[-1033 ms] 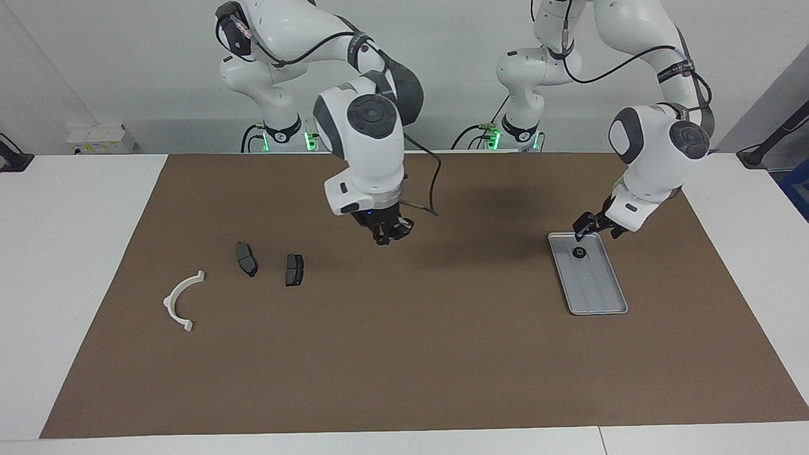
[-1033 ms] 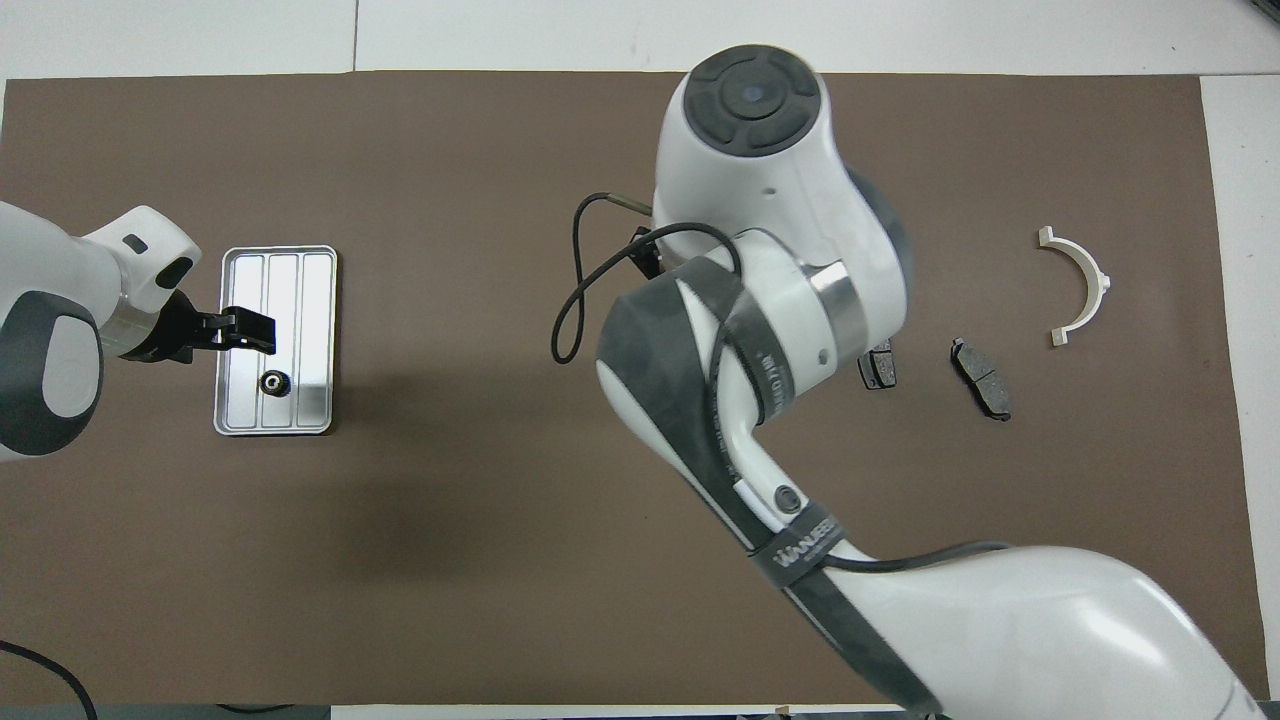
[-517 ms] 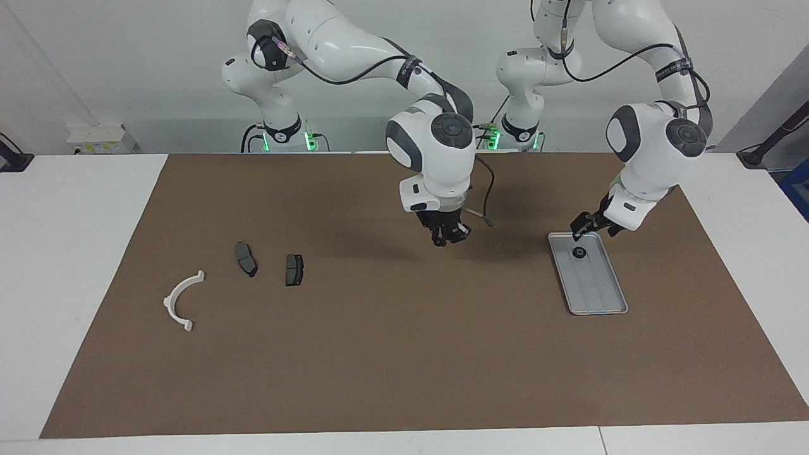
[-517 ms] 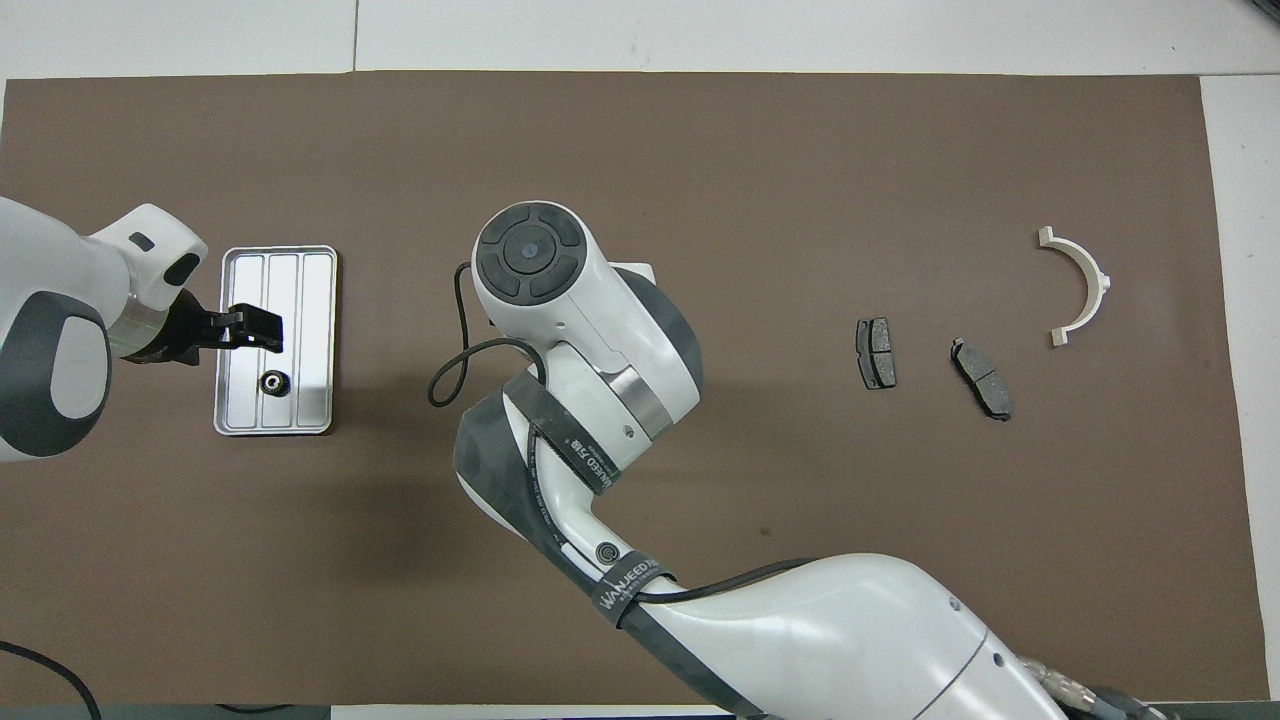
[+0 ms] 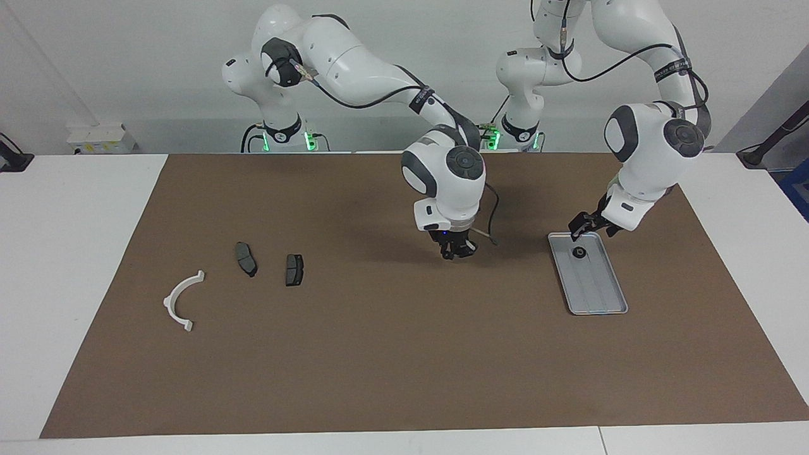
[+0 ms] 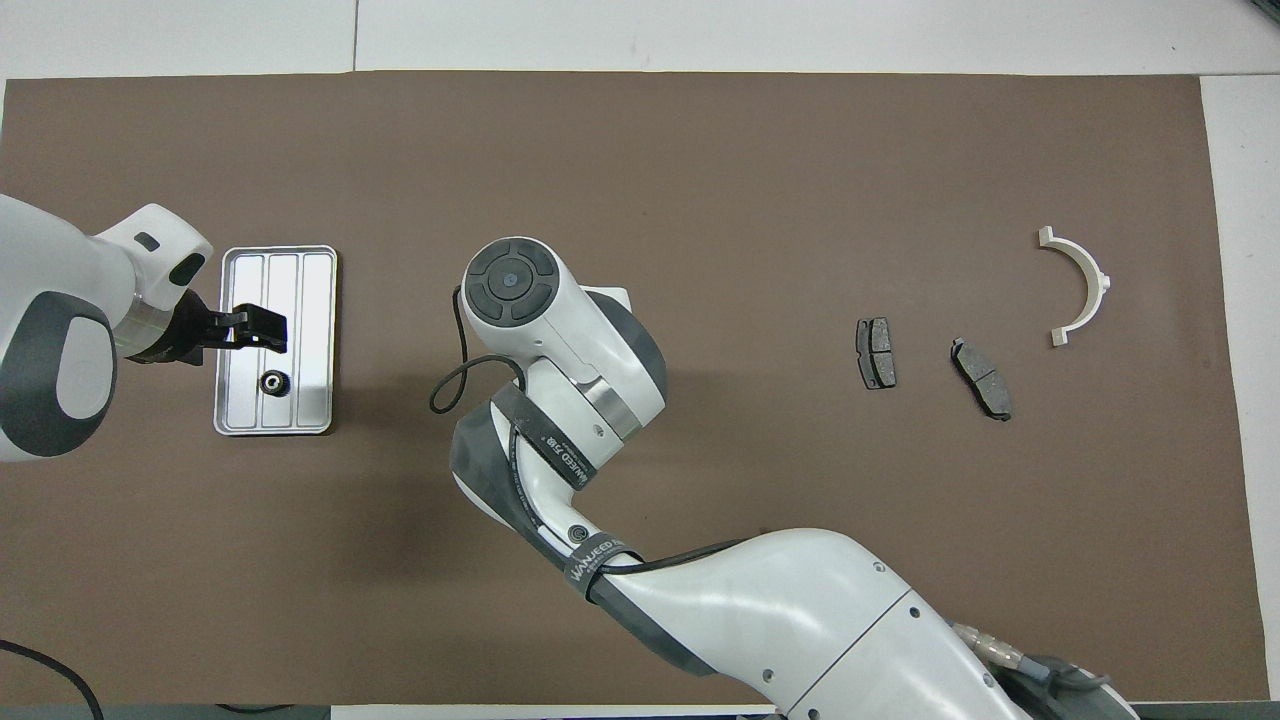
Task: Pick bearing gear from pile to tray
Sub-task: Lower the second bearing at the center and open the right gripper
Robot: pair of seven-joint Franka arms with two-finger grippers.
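- Right arm enters the overhead view from the bottom right and reaches to frame centre; its wrist hides its gripper there.
- Right gripper (image 5: 459,251): in the facing view, at centre frame, low over bare brown mat (image 5: 404,354), fingertips partly open. Whether it holds a part cannot be told.
- Left gripper (image 5: 591,226): right of centre in the facing view, over the tray's upper edge, jaws spread wide, empty.
- Tray (image 5: 600,297): right part of the facing view, flat on the mat. One small black round gear (image 5: 578,253) lies in its upper end, just below the left gripper.
- Pads: two dark pads (image 5: 246,259) (image 5: 294,270) lie side by side, apart, at left of centre in the facing view.
- Arc (image 5: 181,301): white, lower left of the pads in that view, well apart from the tray.
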